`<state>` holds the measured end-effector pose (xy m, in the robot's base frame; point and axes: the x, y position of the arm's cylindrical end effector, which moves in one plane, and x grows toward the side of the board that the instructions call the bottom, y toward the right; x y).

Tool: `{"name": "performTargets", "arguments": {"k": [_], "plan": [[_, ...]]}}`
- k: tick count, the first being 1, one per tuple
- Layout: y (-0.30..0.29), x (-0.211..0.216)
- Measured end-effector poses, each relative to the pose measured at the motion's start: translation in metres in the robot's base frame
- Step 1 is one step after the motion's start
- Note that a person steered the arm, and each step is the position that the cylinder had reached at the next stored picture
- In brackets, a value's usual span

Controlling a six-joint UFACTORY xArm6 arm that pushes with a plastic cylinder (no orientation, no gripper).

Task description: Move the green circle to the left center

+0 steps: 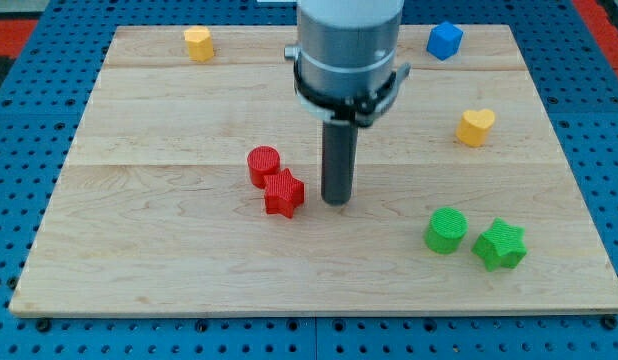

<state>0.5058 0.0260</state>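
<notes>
- The arm comes down from the top center of the frame, and its tip sits on the wooden board pretty much dead center.
- No fingers on this thing at all, just a straight dark rod, so nothing is clenched or grasped; the tip only touches the board.
- Just left of the tip there's a red star, close but with a small gap showing between them.
- A red cylinder sits right against that star, up and to its left.
- The green circle is down in the lower right of the frame, well apart from the tip.
- A green star is just beside the circle on its right side, a touch lower.
- A yellow heart is at the right side, above the two green ones.
- A blue block is at the upper right, near the board's top edge; can't pin down its exact shape.
- Another yellow block is at the upper left, looks hexagonal.
- The board lies on a blue perforated surface.
</notes>
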Motion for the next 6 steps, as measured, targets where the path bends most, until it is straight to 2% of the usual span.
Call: {"name": "performTargets", "arguments": {"k": [1,2,3,4,6], "plan": [[0.025,-0.024],[0.103,-0.024],[0.134,0.017],[0.120,0.050],[0.040,0.083]]}}
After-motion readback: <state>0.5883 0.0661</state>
